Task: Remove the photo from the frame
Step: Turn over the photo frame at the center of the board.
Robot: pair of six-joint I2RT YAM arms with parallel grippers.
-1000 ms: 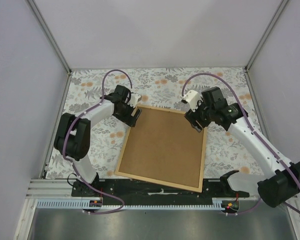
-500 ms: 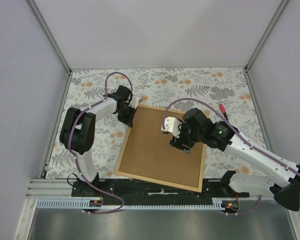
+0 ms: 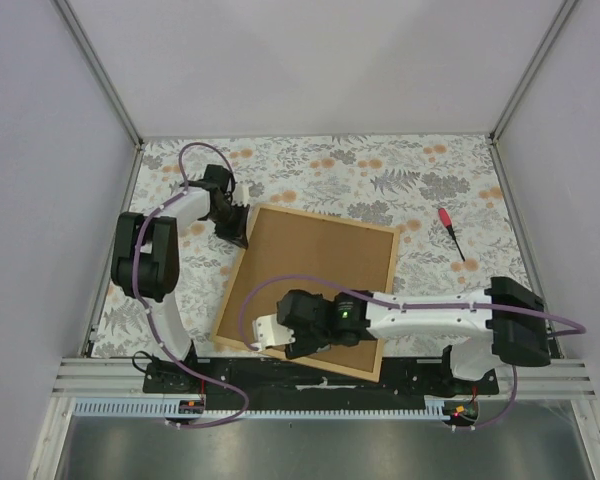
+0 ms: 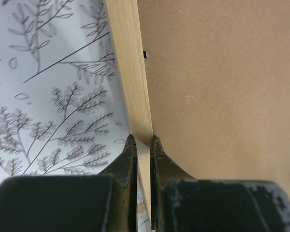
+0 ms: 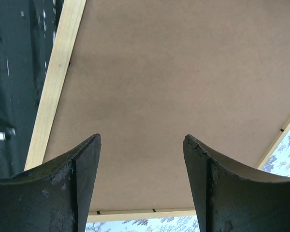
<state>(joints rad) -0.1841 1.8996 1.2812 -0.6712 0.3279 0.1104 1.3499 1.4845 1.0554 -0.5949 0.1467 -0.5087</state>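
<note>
Plainly, little is done yet: the frame [image 3: 330, 218] lies face down by the counter's [image 3: 430, 170] near edge, left of the middle, with its brown backing board [image 3: 320, 270] up and seated between the strips. My left claw [image 4: 141, 139] is pinched narrow on the wooden strip at the frame's far-left corner. My right claw [image 5: 141, 137] gapes wide and empty over the board. The photo is out of sight, presumably underneath. Freeing the board and lifting the sheet out remain.
</note>
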